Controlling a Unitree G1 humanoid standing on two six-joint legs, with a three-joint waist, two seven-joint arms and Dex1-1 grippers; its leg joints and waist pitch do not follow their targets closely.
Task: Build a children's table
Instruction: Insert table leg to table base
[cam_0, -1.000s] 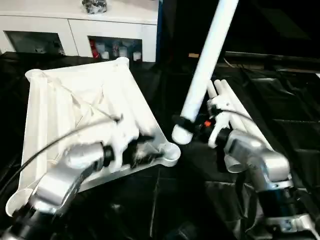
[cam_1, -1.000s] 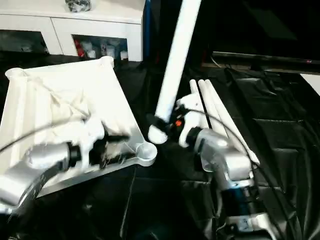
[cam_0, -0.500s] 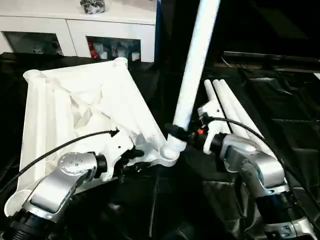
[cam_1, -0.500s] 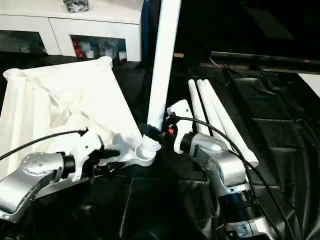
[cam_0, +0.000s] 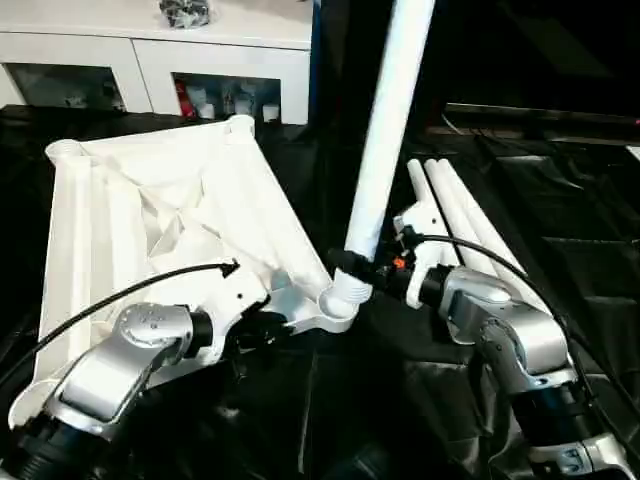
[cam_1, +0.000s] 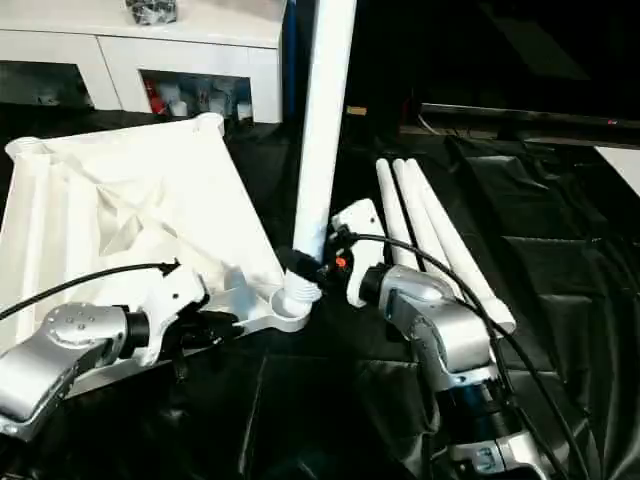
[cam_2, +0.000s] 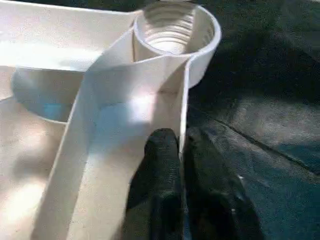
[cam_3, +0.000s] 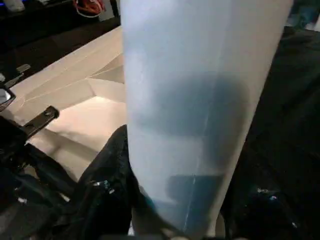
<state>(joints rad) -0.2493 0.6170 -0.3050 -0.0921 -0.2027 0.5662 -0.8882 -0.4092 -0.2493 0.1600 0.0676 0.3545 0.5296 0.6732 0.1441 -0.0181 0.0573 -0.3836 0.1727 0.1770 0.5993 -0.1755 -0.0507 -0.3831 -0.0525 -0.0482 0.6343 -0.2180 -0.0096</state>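
Tabletop (cam_0: 150, 210): white plastic, lying underside up w/ ribs showing, on left half of black-draped work surface (cam_0: 560, 230); near-right corner points toward scene centre.
Corner socket (cam_2: 175, 31): round, ribbed inside per left wrist view; at tabletop's near-right corner, base of held leg sits at/in it in head views.
Far sockets: one at far-left corner (cam_0: 62, 150), one at far-right corner (cam_0: 240, 124), both w/o legs.
Held leg (cam_0: 385, 130): long white tube, nearly upright, leaning slightly right at top; upper end runs out of pic; lower end at corner socket.
Right gripper (cam_0: 352, 268): black fingers clamped round held leg just above its base, one each side (right wrist view shows tube betw. them); silver forearm comes in from near right.
Left gripper (cam_2: 182, 150): fingers nearly together, pinching thin upright rim of tabletop just near side of corner socket; one finger inside the rim, other outside over black cloth.
Left arm (cam_0: 130, 350): silver, comes from near left, black cable arcs over it.
Spare legs (cam_0: 455, 215): three white tubes lying side by side on cloth, right of held leg, behind right wrist.
Background: white cabinet (cam_0: 150, 50) along far left.
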